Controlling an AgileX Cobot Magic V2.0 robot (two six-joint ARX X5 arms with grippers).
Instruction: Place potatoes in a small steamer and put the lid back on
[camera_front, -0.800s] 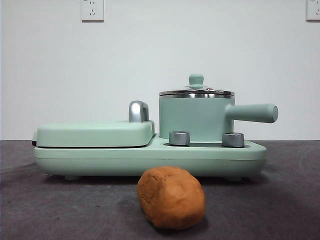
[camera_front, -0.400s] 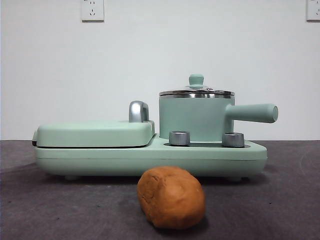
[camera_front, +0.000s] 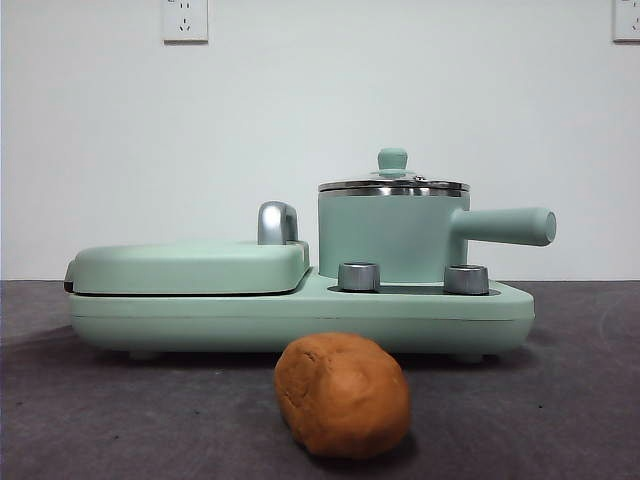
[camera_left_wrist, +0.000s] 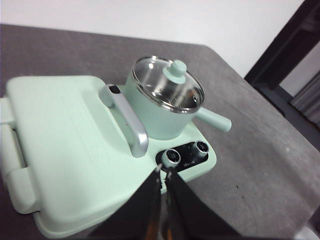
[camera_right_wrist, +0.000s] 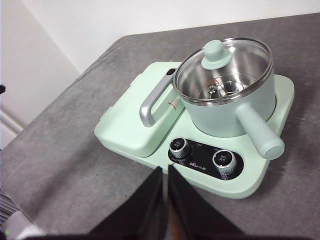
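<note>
Still nothing moved: lid (camera_front: 393, 183) on small steamer (camera_front: 392, 238), potato (camera_front: 343, 395) on counter (camera_front: 560, 400). My left fingers (camera_left_wrist: 163, 171) and right fingers (camera_right_wrist: 164, 171) closed, empty, hovering. Task unstarted.

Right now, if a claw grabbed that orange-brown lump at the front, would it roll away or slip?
The potato is a rounded oval lying on its side on the grey table, so a sideways nudge would probably rock or roll it. Its matte, slightly uneven skin looks unlikely to slip between jaws. It seems solid and fairly heavy for its size, though that is a guess.
</note>
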